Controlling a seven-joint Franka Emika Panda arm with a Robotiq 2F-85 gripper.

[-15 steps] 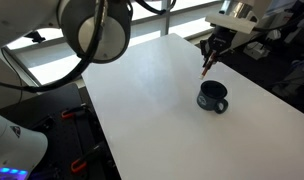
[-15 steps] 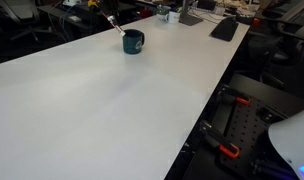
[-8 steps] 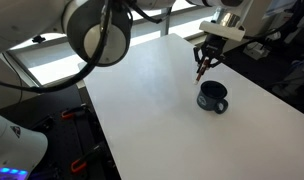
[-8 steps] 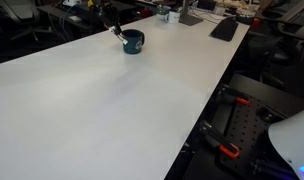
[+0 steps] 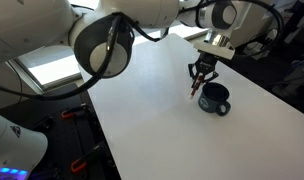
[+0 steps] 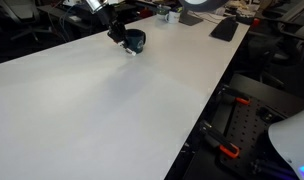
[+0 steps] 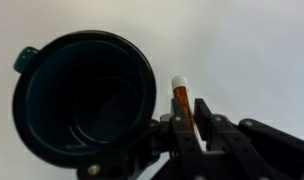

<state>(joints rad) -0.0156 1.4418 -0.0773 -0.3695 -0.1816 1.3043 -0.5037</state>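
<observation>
**End effector clamps a pen just beside the mug**

The end effector is closed on a thin pen, its jaws pinching the barrel from both sides. In the wrist view the pen has an orange barrel and a white tip. It sticks out from between the fingers and points away from the camera. It lies just beside the mug, close to the rim but outside it. I cannot tell whether it touches the wall. The mug is dark, upright and looks empty. Its handle is on the side away from the pen.

In an exterior view the mug stands on the white table, and the end effector hangs over the table right next to it. The pen slants down, with its lower end near the table beside the mug's base. Contact with the table cannot be made out. In an exterior view the mug sits toward the far end of the table, with the end effector just beside it. The pen's white tip can just be seen there.
</observation>
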